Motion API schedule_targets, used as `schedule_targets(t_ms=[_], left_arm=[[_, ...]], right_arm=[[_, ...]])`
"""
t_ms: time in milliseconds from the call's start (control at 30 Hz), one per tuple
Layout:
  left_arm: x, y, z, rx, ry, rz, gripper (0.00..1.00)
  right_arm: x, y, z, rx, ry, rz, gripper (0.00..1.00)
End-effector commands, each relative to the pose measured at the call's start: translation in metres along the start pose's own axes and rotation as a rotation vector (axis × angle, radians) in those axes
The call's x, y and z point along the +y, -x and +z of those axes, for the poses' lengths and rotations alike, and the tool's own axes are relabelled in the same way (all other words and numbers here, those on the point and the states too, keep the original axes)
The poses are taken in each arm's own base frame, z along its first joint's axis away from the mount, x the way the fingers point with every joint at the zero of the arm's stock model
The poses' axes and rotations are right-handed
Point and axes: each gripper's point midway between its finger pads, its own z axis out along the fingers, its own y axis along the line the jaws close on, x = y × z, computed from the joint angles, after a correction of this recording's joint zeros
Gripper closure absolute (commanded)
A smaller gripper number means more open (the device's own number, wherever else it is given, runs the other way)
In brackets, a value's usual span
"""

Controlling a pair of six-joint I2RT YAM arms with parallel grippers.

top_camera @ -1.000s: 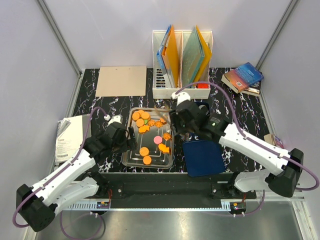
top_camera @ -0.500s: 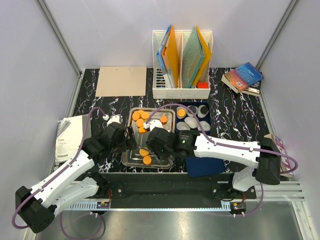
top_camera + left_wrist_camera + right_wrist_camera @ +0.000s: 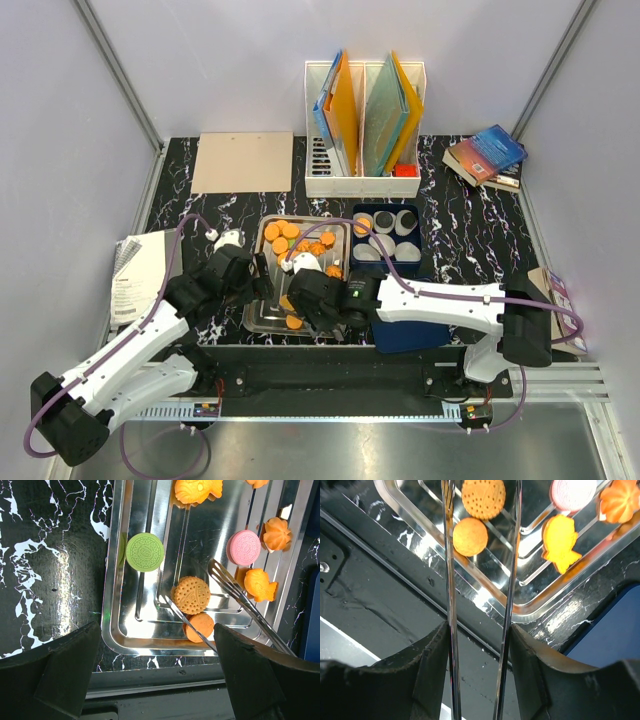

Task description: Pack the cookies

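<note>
- The left pincer [image 3: 157,635] is held fully open above the tray [image 3: 111,580] edge.
- The right pincer [image 3: 477,652] is clamped on tongs [image 3: 449,580].
- A round orange cookie [image 3: 470,536] is seen between the blades.

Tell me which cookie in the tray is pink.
The round cookie beside the orange swirl-shaped one, near the right rim of the tray in the left wrist view. It is the only pink one visible; the others are orange or green.

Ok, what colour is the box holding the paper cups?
The box is dark blue; top external view.
</note>
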Motion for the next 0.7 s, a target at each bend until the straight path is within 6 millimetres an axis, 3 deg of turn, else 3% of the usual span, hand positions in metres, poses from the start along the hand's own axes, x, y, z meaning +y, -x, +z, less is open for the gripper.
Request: schedule_targets(t_ms=[0,167,367,667], left_arm=[[-0.004,0.010,-0.002,-0.041,-0.009,-0.013,0.01],[-0.005,0.010,-0.002,-0.040,-0.010,-0.012,0.01],[-0.005,0.010,-0.003,-0.042,-0.014,-0.013,0.01],[-0.005,0.010,-0.003,-0.043,-0.014,-0.012,0.01]], right_arm=[[0.003,-0.008,0.000,0.013,0.002,0.022,0.45],[0.005,-0.014,0.001,0.025,0.001,0.022,0.47],[0.001,-0.006,-0.006,-0.007,-0.015,0.026,0.53],[-0.027,0.020,-0.046,-0.110,-0.131,-0.002,0.57]])
